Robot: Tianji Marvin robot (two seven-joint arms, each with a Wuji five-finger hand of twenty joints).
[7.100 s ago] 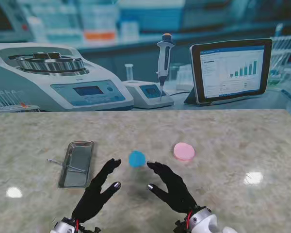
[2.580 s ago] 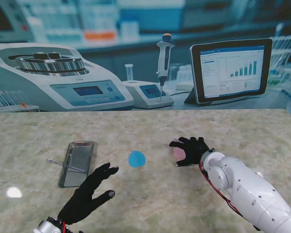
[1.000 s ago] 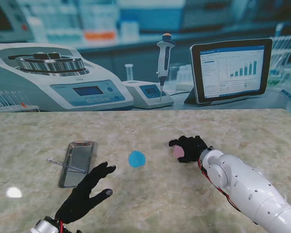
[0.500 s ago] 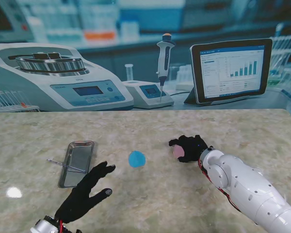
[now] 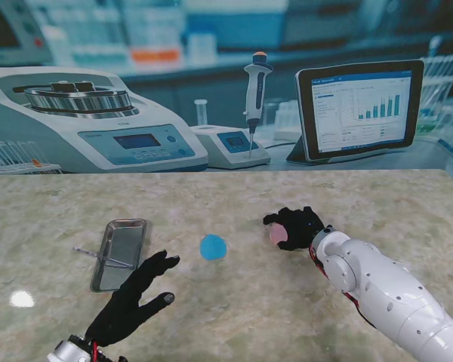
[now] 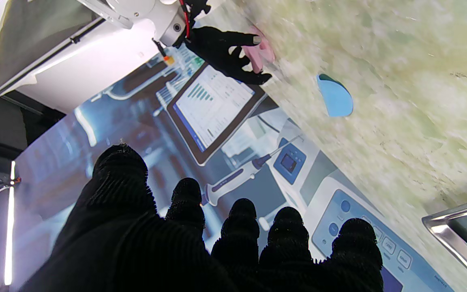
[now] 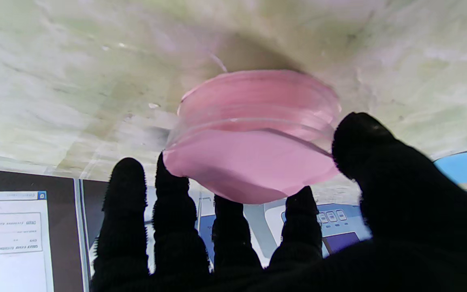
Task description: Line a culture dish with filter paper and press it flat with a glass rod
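My right hand (image 5: 296, 228) lay over the pink culture dish (image 7: 253, 134), fingers (image 7: 122, 190) curled round its far rim and the thumb against its near side, so the dish was grasped; in the wrist view its lower edge looked tilted up off the table (image 5: 362, 204), though I could not tell whether it had fully left the surface. Whether the dish held anything I could not tell through its pink wall.

The blue filter paper (image 5: 213, 246) lay curled on the table between my two hands, well off to the thumb side of my right hand and just beyond the fingertips of my left.

My left hand (image 5: 132, 298) hovered released, fingers (image 6: 286, 231) spread and holding nothing. Just past its outer fingers sat the metal tray (image 5: 121, 255), with the thin glass rod (image 5: 102, 258) lying across it, one end sticking out over the tray's outer edge.

Bare table lay between my left fingertips and the paper, and between the paper and the dish. Beyond my right fingers the table ran on to its far edge, where the backdrop of lab instruments (image 5: 98, 113) rose.
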